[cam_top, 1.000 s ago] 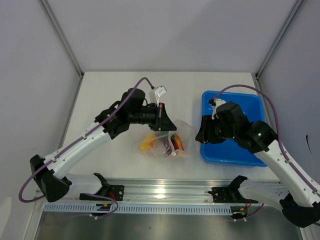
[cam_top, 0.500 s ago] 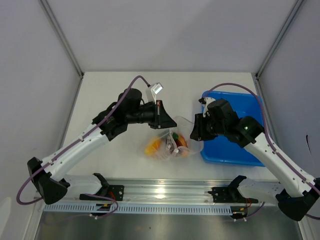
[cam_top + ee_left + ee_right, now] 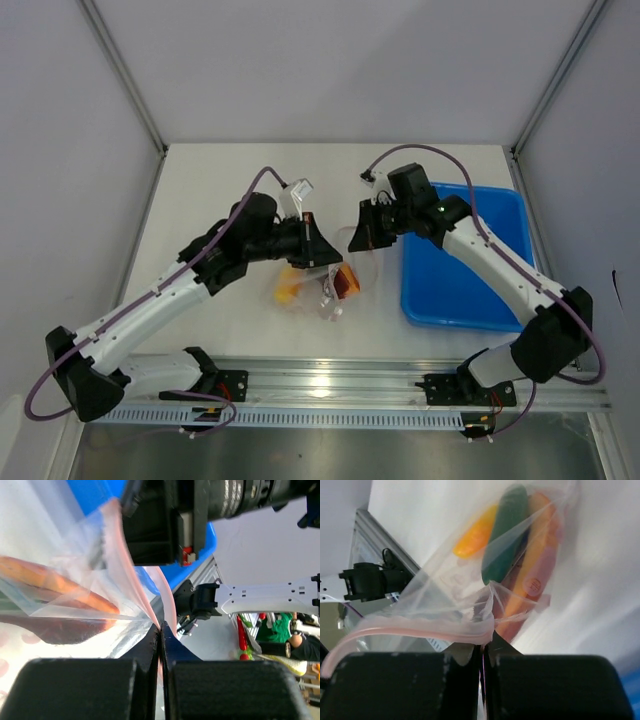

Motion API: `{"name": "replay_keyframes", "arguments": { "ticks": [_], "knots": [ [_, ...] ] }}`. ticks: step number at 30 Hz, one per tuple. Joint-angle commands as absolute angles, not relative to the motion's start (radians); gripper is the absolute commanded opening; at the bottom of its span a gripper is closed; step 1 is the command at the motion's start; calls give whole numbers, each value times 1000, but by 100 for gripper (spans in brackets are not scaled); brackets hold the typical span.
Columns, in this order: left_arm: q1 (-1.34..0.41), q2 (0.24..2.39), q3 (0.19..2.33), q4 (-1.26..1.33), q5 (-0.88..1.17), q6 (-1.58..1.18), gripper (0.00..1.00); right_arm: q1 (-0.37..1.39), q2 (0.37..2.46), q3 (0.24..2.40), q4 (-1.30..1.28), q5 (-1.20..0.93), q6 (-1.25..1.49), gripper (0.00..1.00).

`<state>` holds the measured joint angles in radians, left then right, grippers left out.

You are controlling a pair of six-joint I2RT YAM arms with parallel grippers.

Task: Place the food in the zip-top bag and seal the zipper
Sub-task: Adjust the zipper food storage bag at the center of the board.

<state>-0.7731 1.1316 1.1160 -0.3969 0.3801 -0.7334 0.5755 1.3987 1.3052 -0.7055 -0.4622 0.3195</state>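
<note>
Pinching the zipper with jaws pressed together, the left gripper and right gripper stand near each other; the strip runs lengthwise between them, the zip-top bag sagging below, the food inside.

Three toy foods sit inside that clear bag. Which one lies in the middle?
The long dark-green cucumber: seen from the right wrist camera, it lies between the rounded yellow-orange piece and the elongated red-brown piece, and it alone is green.
</note>
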Motion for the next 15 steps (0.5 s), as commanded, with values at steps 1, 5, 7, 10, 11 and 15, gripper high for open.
{"name": "replay_keyframes", "arguments": {
  "ticks": [1,5,7,10,11,15],
  "knots": [
    [-778,1135,1100,-348,334,-779,1,575,1486,1416,-586,-633,279,3],
    [-778,1176,1097,-318,285,-833,0,566,1581,1512,-633,-579,296,34],
    [-776,1207,1095,-278,273,-848,1,537,1604,1551,-673,-493,311,51],
    [-775,1262,1124,-252,252,-882,1,468,1571,1586,-742,-384,334,65],
    [-775,1278,1134,-241,245,-897,1,447,1551,1579,-768,-371,336,67],
    [-773,1362,1187,-215,236,-923,0,405,1442,1556,-857,-281,305,69]
  ]
}}
